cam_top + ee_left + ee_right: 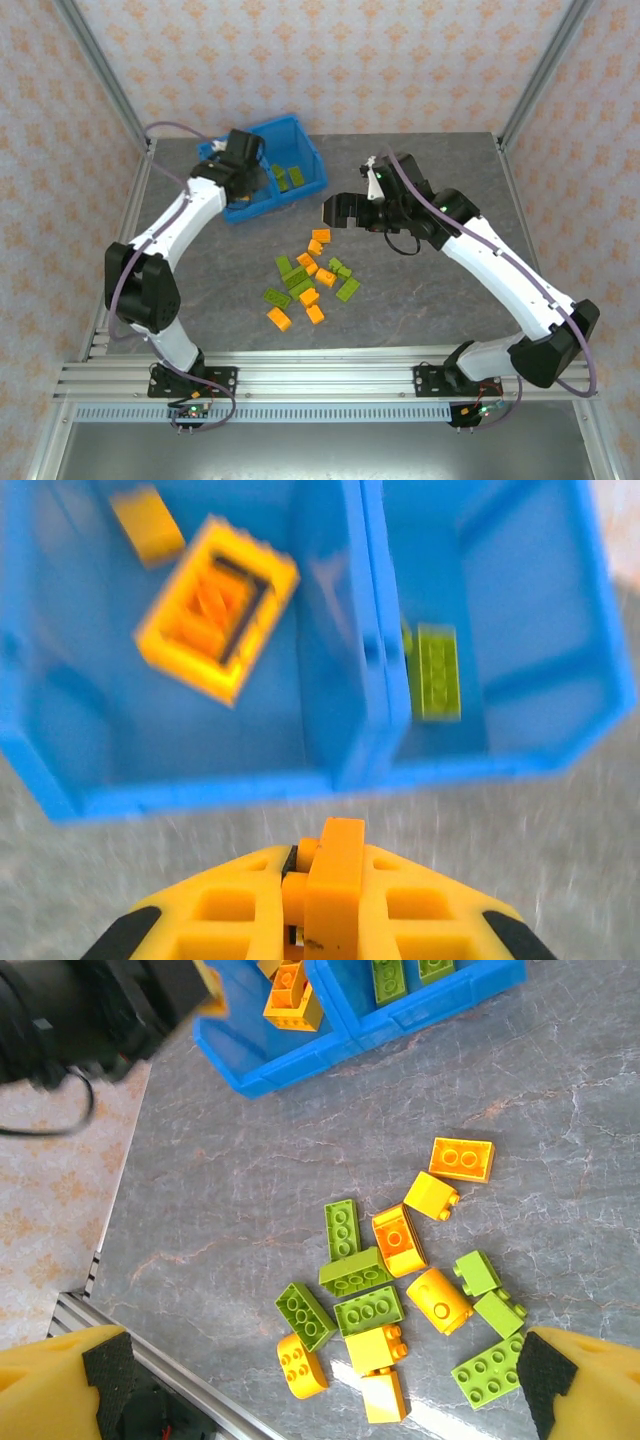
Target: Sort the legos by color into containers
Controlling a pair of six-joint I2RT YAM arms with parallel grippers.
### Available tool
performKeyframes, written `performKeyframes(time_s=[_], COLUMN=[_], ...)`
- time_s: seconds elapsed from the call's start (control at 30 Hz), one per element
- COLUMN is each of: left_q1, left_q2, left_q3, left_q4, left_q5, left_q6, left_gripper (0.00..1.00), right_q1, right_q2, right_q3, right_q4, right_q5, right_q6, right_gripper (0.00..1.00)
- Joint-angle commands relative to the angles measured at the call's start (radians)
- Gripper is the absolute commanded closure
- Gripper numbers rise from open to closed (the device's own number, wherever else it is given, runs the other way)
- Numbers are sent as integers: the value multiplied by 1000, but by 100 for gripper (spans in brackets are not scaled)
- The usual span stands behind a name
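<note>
Carrying the orange brick over the wall is your step now. Your left gripper has its jaws pressed together on what looks like that small brick, just short of the near side of the blue bin. Aim for the compartment that holds the orange frame, not the neighbouring one with the green brick. Clear the rim with height to spare, centre over bare floor, then part the fingers low so the brick cannot bounce out. Your right gripper hangs spread wide above the loose legos on the table; hold it well apart from the bin meanwhile.
</note>
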Motion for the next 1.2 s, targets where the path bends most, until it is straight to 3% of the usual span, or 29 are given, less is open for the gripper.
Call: performKeyframes(time_s=[0.0, 0.2, 0.33, 0.57, 0.67, 0.87, 1.0, 1.17], left_q1=[43, 93, 100, 113, 113, 110, 105, 105], left_q2=[70, 289, 386, 364, 298, 5, -230, -476], left_q3=[74, 292, 420, 448, 427, 257, 89, -95], left_q4=[-51, -114, -176, -187, -184, -102, -56, -69], left_q5=[-57, -17, -12, 10, 45, 219, 335, 447], left_q6=[48, 56, 64, 54, 52, 87, 227, 425], left_gripper=[87, 82, 71, 53, 52, 43, 31, 8], right_q1=[-5, -4, -5, -5, -4, -4, -2, 10], right_q2=[-37, -66, -101, -115, -113, -53, 62, 255], right_q3=[-8, -23, -38, -43, -55, -70, -56, 1], right_q4=[27, 9, 6, 3, 8, -62, -57, -25], right_q5=[-1, 13, 28, 33, 54, 245, 226, 199], right_q6=[-2, 15, 25, 31, 30, 9, 1, 41], right_gripper=[1, 1, 1, 1, 1, 1, 1, 1])
